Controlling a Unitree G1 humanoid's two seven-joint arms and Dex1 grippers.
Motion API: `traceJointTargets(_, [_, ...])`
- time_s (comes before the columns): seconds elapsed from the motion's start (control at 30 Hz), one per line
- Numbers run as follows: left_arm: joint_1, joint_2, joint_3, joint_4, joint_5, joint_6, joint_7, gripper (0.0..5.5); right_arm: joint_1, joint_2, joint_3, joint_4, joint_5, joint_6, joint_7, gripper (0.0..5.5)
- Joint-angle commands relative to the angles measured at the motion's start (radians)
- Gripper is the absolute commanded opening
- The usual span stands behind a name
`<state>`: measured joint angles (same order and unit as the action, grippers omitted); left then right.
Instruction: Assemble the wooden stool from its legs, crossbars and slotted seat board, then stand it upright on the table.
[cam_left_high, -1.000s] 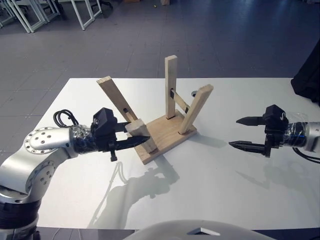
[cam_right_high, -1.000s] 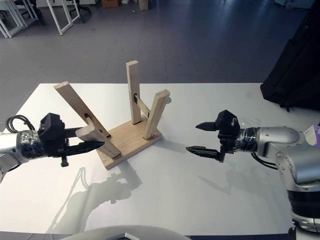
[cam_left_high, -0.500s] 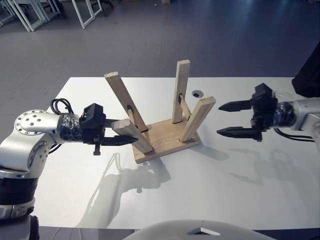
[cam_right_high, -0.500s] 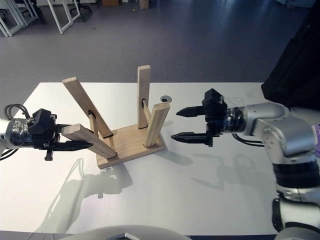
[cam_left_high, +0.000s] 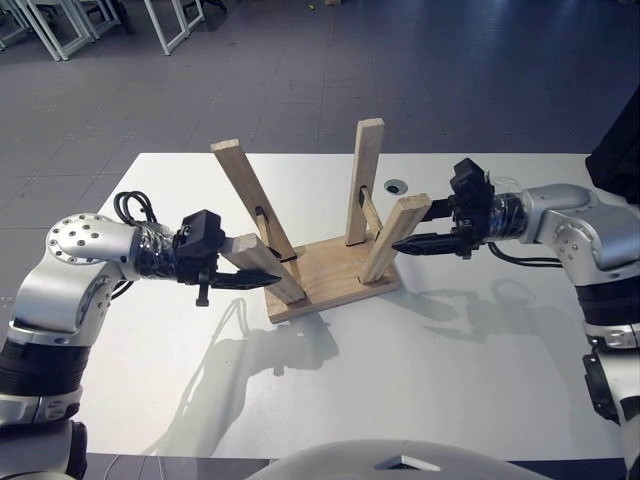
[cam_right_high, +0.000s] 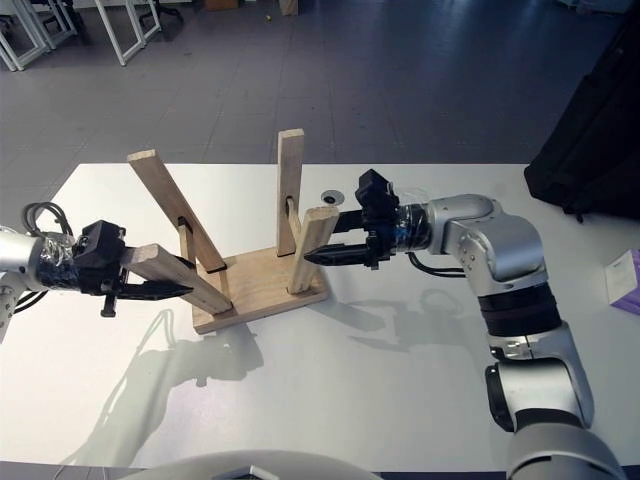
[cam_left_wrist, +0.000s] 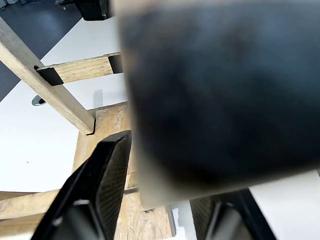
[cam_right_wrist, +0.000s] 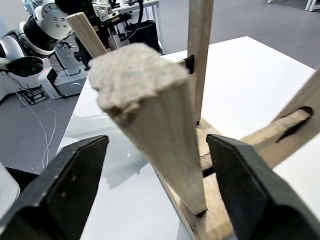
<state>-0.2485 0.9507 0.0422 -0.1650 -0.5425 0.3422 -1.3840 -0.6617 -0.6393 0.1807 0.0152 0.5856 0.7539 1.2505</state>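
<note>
Wooden stool (cam_left_high: 322, 268) upside down, seat board (cam_right_high: 262, 288) on table (cam_left_high: 450, 380) — four legs (cam_left_high: 366, 175) splayed upward

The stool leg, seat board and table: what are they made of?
The stool leg looks like bare, unvarnished pale wood: grain lines, rough sawn end. The seat board looks alike, with visible grain. The table seems smooth white laminate or paint, slightly glossy from its soft reflections; which, I cannot tell.
</note>
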Motion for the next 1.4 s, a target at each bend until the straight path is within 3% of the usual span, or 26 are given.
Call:
traceJointTargets(0.03, [-0.02, 0.0, -0.004, 0.007, 0.012, 0.017, 0.013, 1.79, -0.001, 0.009, 0.006, -0.041, 0.027, 0.061, 0.001, 2.81])
traceJointTargets(0.17, [-0.013, -0.006, -0.003, -0.012, 0.012, 0.054, 0.056, 1.79, 0.063, 0.014, -0.02, -0.148, 0.101, 0.171, -0.041, 2.0])
traceJointTargets(0.3, [0.05, 0.043, 0.037, -0.084, -0.127, 0.26, 0.05, 1.79, 0.123, -0.028, -0.1, -0.312, 0.259, 0.475, -0.165, 2.0])
traceJointTargets(0.4, [0.124, 0.119, 0.085, -0.149, -0.307, 0.48, -0.004, 1.79, 0.158, -0.046, -0.22, -0.394, 0.528, 0.72, -0.173, 2.0])
traceJointTargets(0.53, [0.124, 0.167, 0.137, -0.108, -0.522, 0.728, -0.02, 1.79, 0.116, -0.104, -0.264, -0.213, 0.825, 0.86, -0.24, 2.0])
traceJointTargets(0.6, [0.041, 0.121, 0.123, -0.011, -0.538, 0.774, 0.041, 1.79, 0.092, -0.068, -0.26, -0.088, 0.776, 0.86, -0.322, 2.0])
traceJointTargets(0.73, [-0.163, -0.03, 0.058, 0.287, -0.386, 0.715, 0.207, 2.49, 0.016, 0.007, -0.227, 0.148, 0.572, 0.768, -0.451, 2.81])
traceJointTargets(0.87, [-0.192, -0.087, 0.051, 0.337, -0.316, 0.678, 0.256, 3.11, -0.082, 0.016, -0.202, 0.384, 0.383, 0.586, -0.423, 3.54])
traceJointTargets(1.03, [-0.172, -0.077, 0.125, 0.357, -0.344, 0.714, 0.244, 3.73, -0.125, -0.057, -0.264, 0.547, 0.281, 0.48, -0.33, 3.58])
traceJointTargets(1.17, [-0.082, -0.049, 0.215, 0.322, -0.359, 0.658, 0.159, 3.73, -0.034, -0.114, -0.383, 0.38, 0.351, 0.544, -0.3, 3.58])
traceJointTargets(1.27, [0.028, 0.048, 0.234, 0.289, -0.348, 0.644, 0.008, 4.26, 0.162, -0.171, -0.438, 0.089, 0.374, 0.569, -0.327, 3.98])
traceJointTargets(1.33, [0.11, 0.111, 0.193, 0.261, -0.238, 0.499, -0.073, 4.49, 0.349, -0.216, -0.416, -0.18, 0.338, 0.538, -0.359, 4.3])
traceJointTargets(1.4, [0.169, 0.098, 0.176, 0.255, -0.135, 0.315, -0.092, 4.49, 0.495, -0.242, -0.378, -0.425, 0.319, 0.489, -0.361, 4.3])
